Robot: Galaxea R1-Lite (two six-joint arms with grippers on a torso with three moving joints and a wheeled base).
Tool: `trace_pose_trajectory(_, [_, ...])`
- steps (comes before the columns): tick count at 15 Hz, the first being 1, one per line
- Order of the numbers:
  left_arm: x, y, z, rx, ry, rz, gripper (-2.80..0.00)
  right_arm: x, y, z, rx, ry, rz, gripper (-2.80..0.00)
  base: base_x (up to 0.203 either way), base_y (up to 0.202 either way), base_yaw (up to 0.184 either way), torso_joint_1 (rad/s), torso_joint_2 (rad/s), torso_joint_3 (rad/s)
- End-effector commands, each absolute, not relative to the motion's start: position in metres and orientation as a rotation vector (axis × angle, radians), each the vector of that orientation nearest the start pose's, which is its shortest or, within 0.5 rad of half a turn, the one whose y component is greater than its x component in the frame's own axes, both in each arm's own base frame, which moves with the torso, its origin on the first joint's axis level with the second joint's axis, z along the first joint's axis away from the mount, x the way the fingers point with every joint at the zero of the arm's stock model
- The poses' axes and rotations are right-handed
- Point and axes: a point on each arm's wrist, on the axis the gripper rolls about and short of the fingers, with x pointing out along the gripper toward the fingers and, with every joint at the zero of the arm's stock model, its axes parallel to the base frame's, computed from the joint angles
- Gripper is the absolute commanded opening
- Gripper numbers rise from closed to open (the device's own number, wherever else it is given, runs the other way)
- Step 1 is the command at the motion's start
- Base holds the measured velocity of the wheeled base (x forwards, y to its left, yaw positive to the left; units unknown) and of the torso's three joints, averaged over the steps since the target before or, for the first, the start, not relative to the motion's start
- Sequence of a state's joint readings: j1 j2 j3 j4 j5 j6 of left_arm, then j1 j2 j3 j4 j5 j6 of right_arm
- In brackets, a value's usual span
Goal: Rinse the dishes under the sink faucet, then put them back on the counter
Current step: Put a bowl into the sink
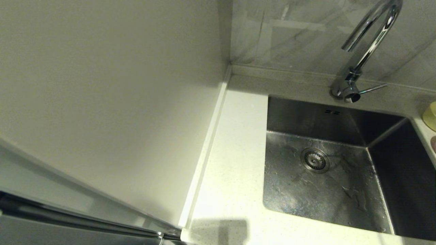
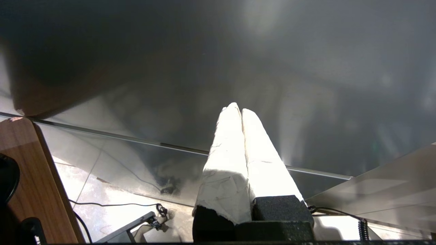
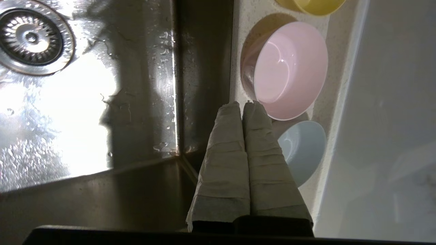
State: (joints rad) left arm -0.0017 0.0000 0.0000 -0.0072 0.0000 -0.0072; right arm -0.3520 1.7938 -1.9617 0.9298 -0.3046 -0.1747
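The right gripper (image 3: pixel 242 103) hangs over the seam between the sink (image 3: pixel 85 102) and the counter (image 3: pixel 238 51), fingers pressed together and holding nothing. The pink bowl (image 3: pixel 289 68) lies just beside the fingertips, on the counter side away from the drain (image 3: pixel 32 37); its near rim sits almost against them. The grey-blue bowl (image 3: pixel 303 149) lies alongside the fingers, partly hidden behind them, and the yellow bowl (image 3: pixel 318 5) sits beyond the pink one, all three in a row on the counter strip. My reading: the fingers must spread before they can straddle the pink rim (the right arm is the nearer one by far).

The head view shows the faucet (image 1: pixel 371 37) and only a sliver of yellow at its edge. The left gripper (image 2: pixel 241 110), fingers together and empty, is parked well away from the sink.
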Motion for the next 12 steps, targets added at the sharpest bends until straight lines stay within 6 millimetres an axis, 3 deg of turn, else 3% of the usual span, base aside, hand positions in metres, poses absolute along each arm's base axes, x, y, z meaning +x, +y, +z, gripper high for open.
trace_pose_trajectory(1, [-0.023,0.0,0.075,-0.008,-0.005,-0.002,-2.8,0.292,-0.128,0.308,-0.113,0.886,-0.592,-2.8,0.0,0.0,0.0,0.0,0.0,0.0])
trace_pose_trajectory(4, [-0.023,0.0,0.075,-0.008,-0.005,-0.002,-2.8,0.303,-0.159,0.29,-0.083,0.914,-0.651,-2.8,0.0,0.0,0.0,0.0,0.0,0.0])
trace_pose_trajectory(5, [-0.023,0.0,0.075,-0.008,-0.005,-0.002,-2.8,0.31,-0.167,0.285,-0.091,0.895,-0.661,0.0,0.0,0.0,0.0,0.0,0.0,0.0])
trace_pose_trajectory(8, [-0.023,0.0,0.075,-0.008,-0.005,-0.002,-2.8,0.33,-0.19,0.276,-0.131,0.813,-0.651,0.0,0.0,0.0,0.0,0.0,0.0,0.0])
trace_pose_trajectory(12, [-0.023,0.0,0.075,-0.008,-0.005,-0.002,-2.8,0.347,-0.206,0.261,-0.091,0.747,-0.572,0.0,0.0,0.0,0.0,0.0,0.0,0.0])
